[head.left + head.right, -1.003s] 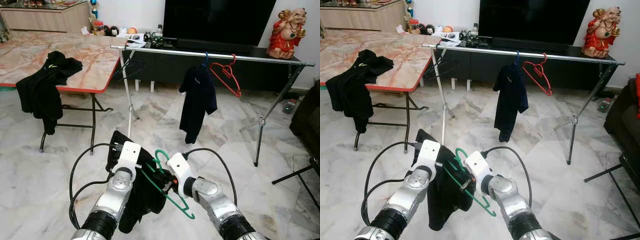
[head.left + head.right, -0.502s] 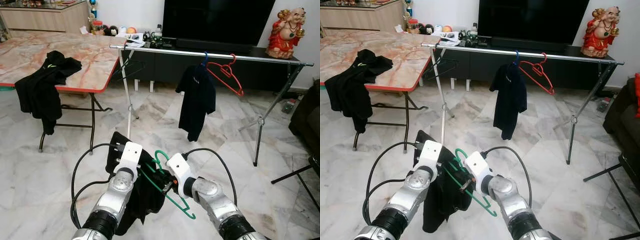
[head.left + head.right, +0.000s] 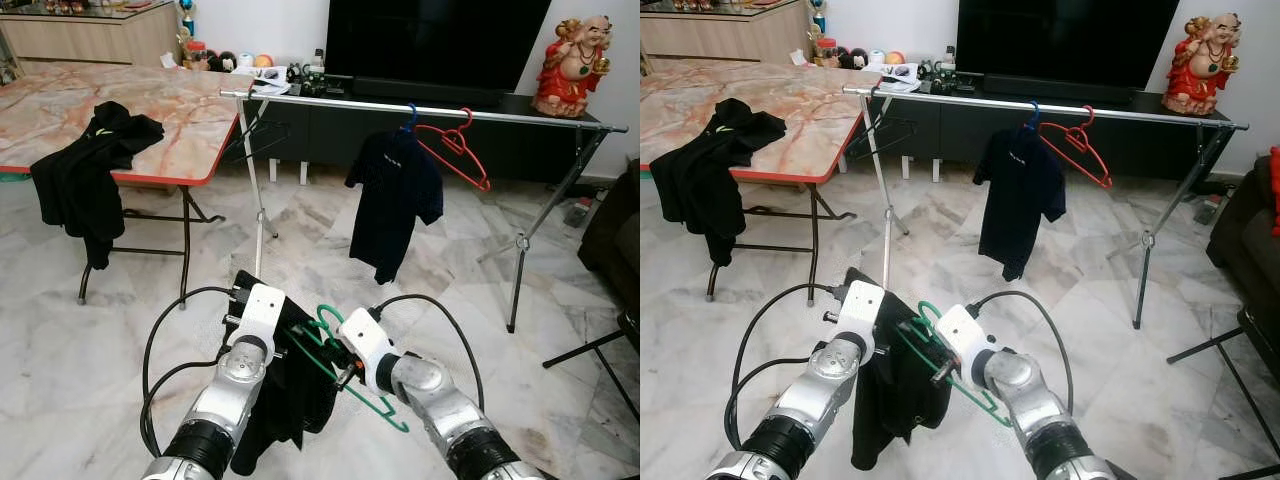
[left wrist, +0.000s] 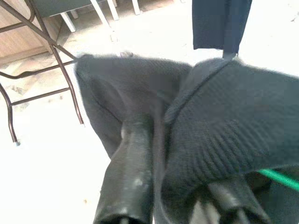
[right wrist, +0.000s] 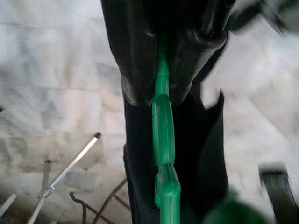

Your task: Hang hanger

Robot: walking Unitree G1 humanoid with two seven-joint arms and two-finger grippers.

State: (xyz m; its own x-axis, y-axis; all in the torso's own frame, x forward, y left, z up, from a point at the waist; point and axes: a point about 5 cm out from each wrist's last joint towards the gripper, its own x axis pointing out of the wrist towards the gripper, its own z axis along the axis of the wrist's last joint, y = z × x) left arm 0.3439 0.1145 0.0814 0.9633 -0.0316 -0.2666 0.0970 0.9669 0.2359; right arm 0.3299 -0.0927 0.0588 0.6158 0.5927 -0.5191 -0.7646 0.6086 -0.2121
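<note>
A green plastic hanger (image 3: 352, 372) is held low in front of me by my right gripper (image 3: 345, 372), whose fingers (image 5: 140, 51) are shut on its bar (image 5: 162, 140). A black garment (image 3: 290, 385) hangs from my left gripper (image 3: 262, 345), which is shut on the cloth (image 4: 215, 135); the hanger's end pokes into it. Farther off stands a silver clothes rail (image 3: 430, 108) with a dark navy shirt (image 3: 392, 205) on a blue hanger and an empty red hanger (image 3: 455, 150).
A marble-topped table (image 3: 120, 115) with a black garment (image 3: 85, 175) draped over its edge stands at the left. A dark TV cabinet (image 3: 420, 135) and a red statue (image 3: 572, 65) sit behind the rail. A dark stand (image 3: 600, 350) is at the right. Marble floor lies between.
The navy shirt on the rail has swung and spread wider. My right gripper and green hanger shifted slightly right and lower; the black garment hangs a little differently.
</note>
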